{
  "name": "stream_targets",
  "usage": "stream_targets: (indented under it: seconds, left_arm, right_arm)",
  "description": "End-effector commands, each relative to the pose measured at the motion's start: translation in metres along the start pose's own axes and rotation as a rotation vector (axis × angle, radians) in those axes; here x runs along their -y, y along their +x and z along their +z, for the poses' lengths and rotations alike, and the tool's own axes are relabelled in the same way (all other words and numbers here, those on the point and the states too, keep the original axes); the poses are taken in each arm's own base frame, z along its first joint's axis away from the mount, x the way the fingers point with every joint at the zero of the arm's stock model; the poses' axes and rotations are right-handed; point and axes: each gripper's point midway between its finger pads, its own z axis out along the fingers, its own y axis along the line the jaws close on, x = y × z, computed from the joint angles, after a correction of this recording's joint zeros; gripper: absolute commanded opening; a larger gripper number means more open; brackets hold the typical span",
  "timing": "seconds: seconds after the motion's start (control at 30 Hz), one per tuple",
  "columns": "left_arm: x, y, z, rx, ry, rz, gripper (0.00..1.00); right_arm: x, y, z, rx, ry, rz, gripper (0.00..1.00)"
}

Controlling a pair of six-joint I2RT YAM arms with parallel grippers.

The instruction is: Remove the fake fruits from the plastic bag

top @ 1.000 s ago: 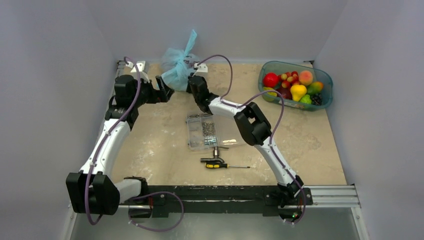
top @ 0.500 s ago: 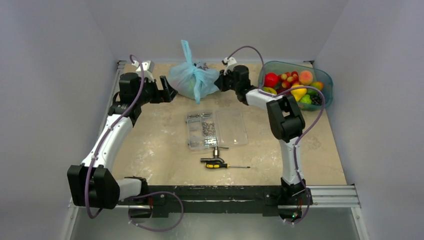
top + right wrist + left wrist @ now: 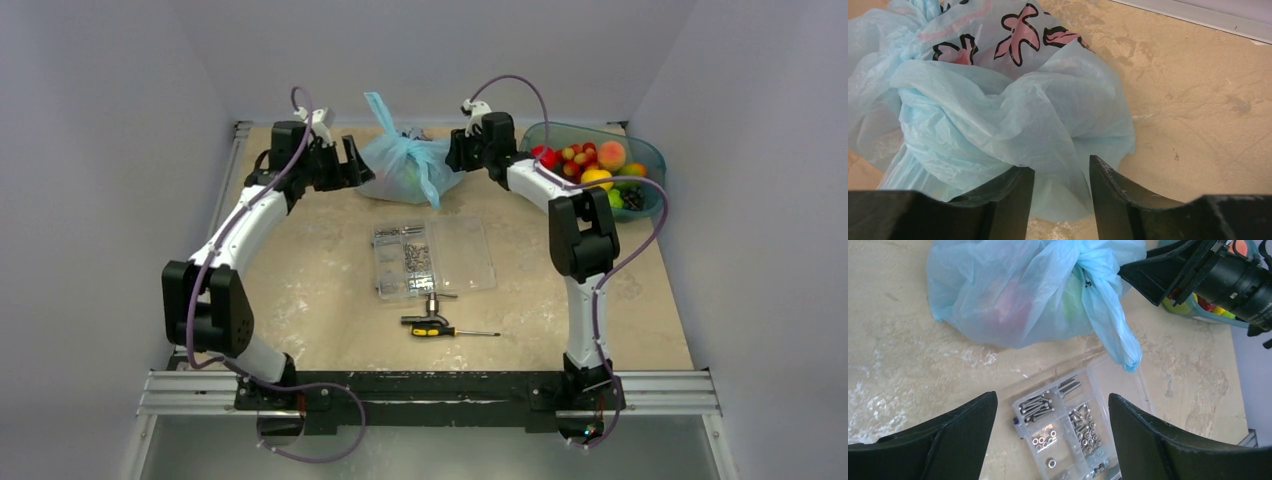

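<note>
The light blue plastic bag [image 3: 405, 165] lies knotted on the table at the back centre. Through its film in the left wrist view [image 3: 1013, 295] I see a faint red fruit [image 3: 1007, 306] and a green fruit [image 3: 1071, 294]. My left gripper [image 3: 358, 165] is open and empty just left of the bag; its own view [image 3: 1052, 396] looks over the bag. My right gripper [image 3: 452, 155] is at the bag's right side. Its jaws [image 3: 1062, 170] stand partly apart with a loose fold of the bag [image 3: 998, 100] between them.
A rigid teal tub [image 3: 650, 150] of other fruits stands at the back right, close behind the right arm. A clear compartment box of screws [image 3: 430, 258] lies mid-table, also in the left wrist view [image 3: 1063, 425]. A screwdriver [image 3: 440, 330] lies nearer the front.
The bag rests on the table and has shifted right. The right gripper moved right with it. The left arm moved slightly right to the bag's left side.
</note>
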Motion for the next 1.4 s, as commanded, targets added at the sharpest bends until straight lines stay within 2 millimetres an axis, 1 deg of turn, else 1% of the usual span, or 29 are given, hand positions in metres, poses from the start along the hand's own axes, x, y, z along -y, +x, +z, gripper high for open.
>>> stream_targets:
  seconds: [0.0, 0.07, 0.13, 0.17, 0.27, 0.37, 0.47, 0.6, 0.67, 0.73, 0.83, 0.97, 1.0, 1.1, 1.2, 1.3, 1.37]
  left_arm:
    - [0.032, -0.03, 0.018, 0.045, -0.002, 0.062, 0.81]
    - [0.033, -0.035, 0.029, 0.053, -0.049, 0.085, 0.78]
    - [0.037, -0.042, 0.041, 0.06, -0.064, 0.11, 0.69]
    - [0.036, -0.044, 0.047, 0.056, -0.086, 0.125, 0.66]
    - [0.042, -0.055, 0.062, 0.072, -0.148, 0.212, 0.65]
    - [0.053, -0.068, 0.076, 0.102, -0.163, 0.29, 0.65]
    - [0.055, -0.076, 0.088, 0.113, -0.2, 0.332, 0.64]
    - [0.058, -0.068, 0.108, 0.097, -0.177, 0.337, 0.6]
    - [0.056, -0.061, 0.118, 0.078, -0.172, 0.334, 0.57]
    - [0.054, -0.057, 0.125, 0.066, -0.172, 0.334, 0.53]
    - [0.05, -0.052, 0.136, 0.053, -0.175, 0.345, 0.51]
    - [0.043, -0.044, 0.152, 0.018, -0.178, 0.365, 0.51]
    - [0.042, -0.043, 0.156, 0.01, -0.18, 0.363, 0.49]
    - [0.037, -0.039, 0.163, -0.008, -0.187, 0.356, 0.39]
    - [0.042, -0.038, 0.164, -0.013, -0.159, 0.355, 0.21]
    - [0.044, -0.038, 0.162, -0.013, -0.148, 0.365, 0.02]
    - [0.047, -0.04, 0.158, -0.009, -0.14, 0.371, 0.0]
  right_arm:
    - [0.002, -0.059, -0.038, 0.076, 0.106, -0.014, 0.49]
    - [0.003, -0.068, -0.046, 0.09, 0.126, -0.028, 0.55]
    - [0.0, -0.08, -0.053, 0.11, 0.128, -0.038, 0.58]
    - [-0.001, -0.085, -0.056, 0.121, 0.129, -0.046, 0.6]
    - [-0.004, -0.1, -0.064, 0.161, 0.134, -0.071, 0.66]
    - [-0.021, -0.109, -0.062, 0.19, 0.06, -0.102, 0.68]
    - [-0.038, -0.117, -0.059, 0.225, -0.019, -0.115, 0.68]
    - [-0.061, -0.122, -0.055, 0.271, -0.121, -0.089, 0.67]
    - [-0.065, -0.121, -0.052, 0.275, -0.138, -0.073, 0.66]
    - [-0.064, -0.117, -0.05, 0.274, -0.133, -0.048, 0.66]
    - [-0.065, -0.112, -0.048, 0.273, -0.143, -0.04, 0.65]
    - [-0.075, -0.104, -0.044, 0.26, -0.205, -0.044, 0.64]
    - [-0.076, -0.103, -0.043, 0.257, -0.215, -0.047, 0.64]
    - [-0.082, -0.098, -0.037, 0.245, -0.231, -0.062, 0.64]
    - [-0.089, -0.089, -0.029, 0.22, -0.226, -0.109, 0.64]
    - [-0.089, -0.082, -0.02, 0.202, -0.173, -0.142, 0.63]
    - [-0.09, -0.079, -0.017, 0.204, -0.137, -0.155, 0.63]
